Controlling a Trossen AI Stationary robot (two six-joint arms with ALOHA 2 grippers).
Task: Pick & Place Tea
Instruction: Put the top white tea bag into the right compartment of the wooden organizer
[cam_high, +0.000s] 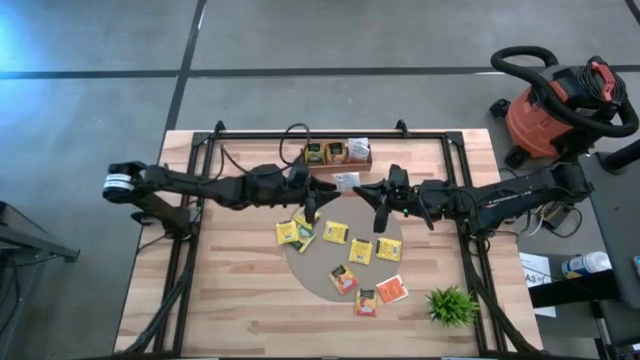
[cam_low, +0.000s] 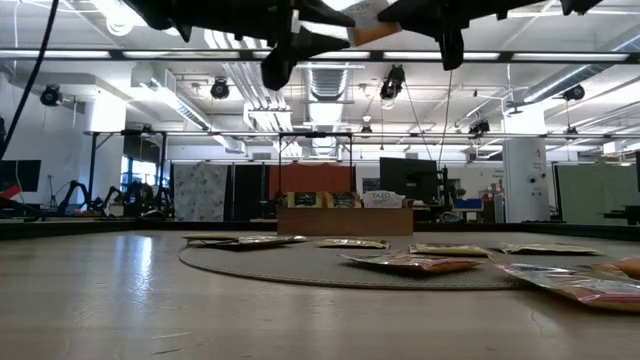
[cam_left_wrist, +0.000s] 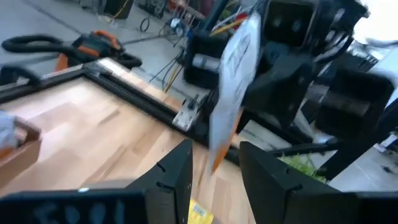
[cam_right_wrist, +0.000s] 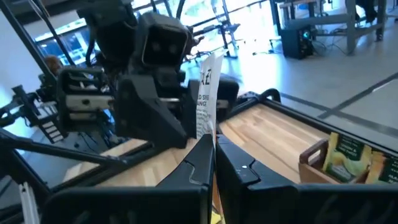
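Above the table's middle my right gripper (cam_high: 366, 190) (cam_right_wrist: 212, 149) is shut on a white tea packet (cam_high: 347, 181) (cam_right_wrist: 209, 93) (cam_low: 368, 22). My left gripper (cam_high: 318, 192) (cam_left_wrist: 214, 168) faces it from the left, open, its fingertips just short of the packet (cam_left_wrist: 233, 81). Several yellow and orange-red tea packets (cam_high: 345, 250) lie flat on a round grey mat (cam_high: 312, 268). The wooden tray (cam_high: 338, 153) at the far edge holds a few more packets. My right gripper pinches the white packet by one edge (cam_right_wrist: 208, 132) between its two fingers. The fingers come level from the table's right side. The packet stands on edge beyond the fingertips, printed face sideways, lifted clear above the table.
A small green plant (cam_high: 452, 305) stands at the near right corner. Black frame rails (cam_high: 200, 200) run along both sides and the far edge. A red shop vacuum (cam_high: 555, 100) sits on the floor beyond the right side.
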